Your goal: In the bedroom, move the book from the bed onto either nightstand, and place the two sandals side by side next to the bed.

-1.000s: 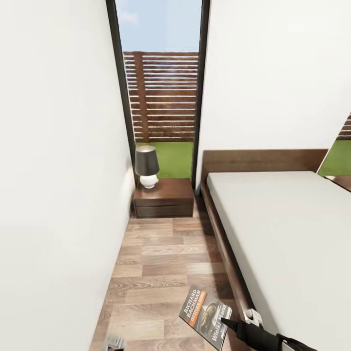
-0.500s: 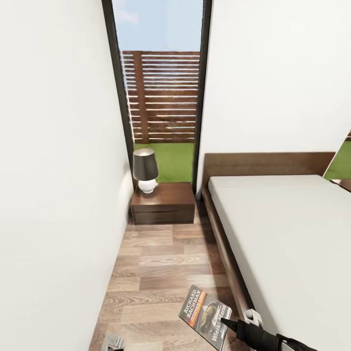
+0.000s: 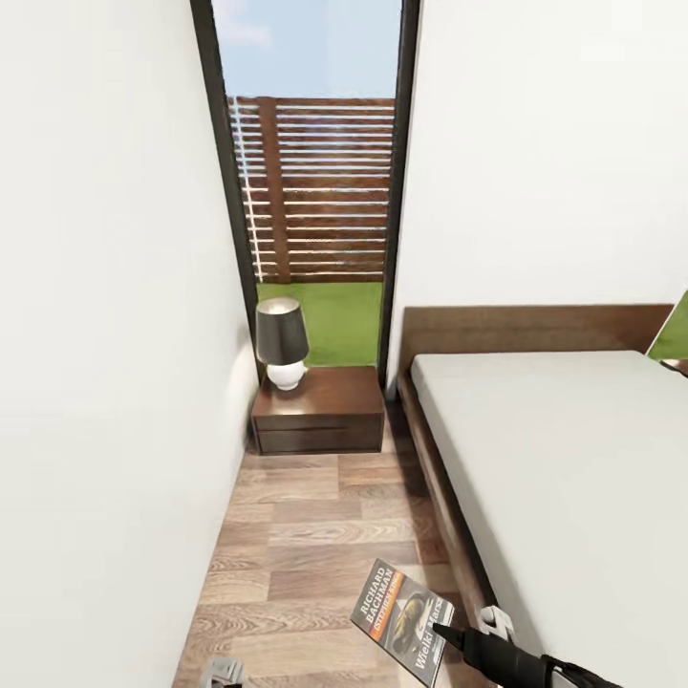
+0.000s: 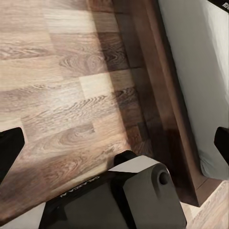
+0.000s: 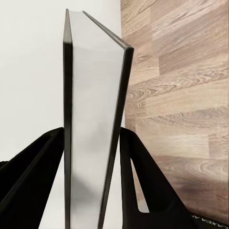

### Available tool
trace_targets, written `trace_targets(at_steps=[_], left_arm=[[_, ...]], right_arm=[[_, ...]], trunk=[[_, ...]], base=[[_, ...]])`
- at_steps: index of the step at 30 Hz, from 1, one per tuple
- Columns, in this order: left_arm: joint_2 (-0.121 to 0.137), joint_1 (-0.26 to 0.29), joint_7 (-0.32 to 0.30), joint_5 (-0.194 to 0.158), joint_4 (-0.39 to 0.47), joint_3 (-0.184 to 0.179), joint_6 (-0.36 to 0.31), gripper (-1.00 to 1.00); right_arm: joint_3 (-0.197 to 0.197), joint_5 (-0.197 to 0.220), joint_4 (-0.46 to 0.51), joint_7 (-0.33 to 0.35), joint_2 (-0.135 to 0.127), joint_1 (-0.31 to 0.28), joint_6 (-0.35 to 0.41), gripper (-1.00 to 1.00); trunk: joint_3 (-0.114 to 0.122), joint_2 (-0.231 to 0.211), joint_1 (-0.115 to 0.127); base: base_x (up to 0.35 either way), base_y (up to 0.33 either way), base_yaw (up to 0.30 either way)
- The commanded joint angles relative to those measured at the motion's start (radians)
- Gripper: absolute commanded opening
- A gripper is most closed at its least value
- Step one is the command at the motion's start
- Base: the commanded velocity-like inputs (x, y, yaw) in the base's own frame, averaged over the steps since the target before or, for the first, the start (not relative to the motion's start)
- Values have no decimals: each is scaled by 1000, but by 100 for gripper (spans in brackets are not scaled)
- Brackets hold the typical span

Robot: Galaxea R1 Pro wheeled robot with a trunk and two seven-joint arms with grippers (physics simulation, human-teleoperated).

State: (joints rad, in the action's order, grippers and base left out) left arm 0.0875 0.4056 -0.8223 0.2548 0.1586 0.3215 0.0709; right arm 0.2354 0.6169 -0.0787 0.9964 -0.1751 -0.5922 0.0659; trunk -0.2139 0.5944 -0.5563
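Glossy dark wood nightstand (image 3: 320,409), matt wood-grain plank floor (image 3: 306,545).

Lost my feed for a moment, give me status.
Right gripper shut on the book, held above the floor. Left gripper open, empty. Nightstand ahead, lamp on its left half; floor lane between looks free.

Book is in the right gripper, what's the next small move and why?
Probably keep driving forward toward the nightstand. The right gripper is shut on the book above the floor, well short of the stand, whose top beside the lamp looks free.
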Motion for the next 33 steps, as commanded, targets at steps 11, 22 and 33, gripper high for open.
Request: trace_targets(at_steps=[11,22,33], left_arm=[[0,1,-3,11,-1,7,7,100],[-7,1,-3,11,-1,7,7,100],[-9,1,-2,11,-1,7,7,100]], right_arm=[[2,10,-3,5,0,-2,7,-100],[2,10,-3,5,0,-2,7,-100],[2,10,-2,5,0,-1,7,-100]], trunk=[[-2,1,-1],[-2,1,-1],[-2,1,-1]], base=[[314,0,0],[314,0,0],[314,0,0]])
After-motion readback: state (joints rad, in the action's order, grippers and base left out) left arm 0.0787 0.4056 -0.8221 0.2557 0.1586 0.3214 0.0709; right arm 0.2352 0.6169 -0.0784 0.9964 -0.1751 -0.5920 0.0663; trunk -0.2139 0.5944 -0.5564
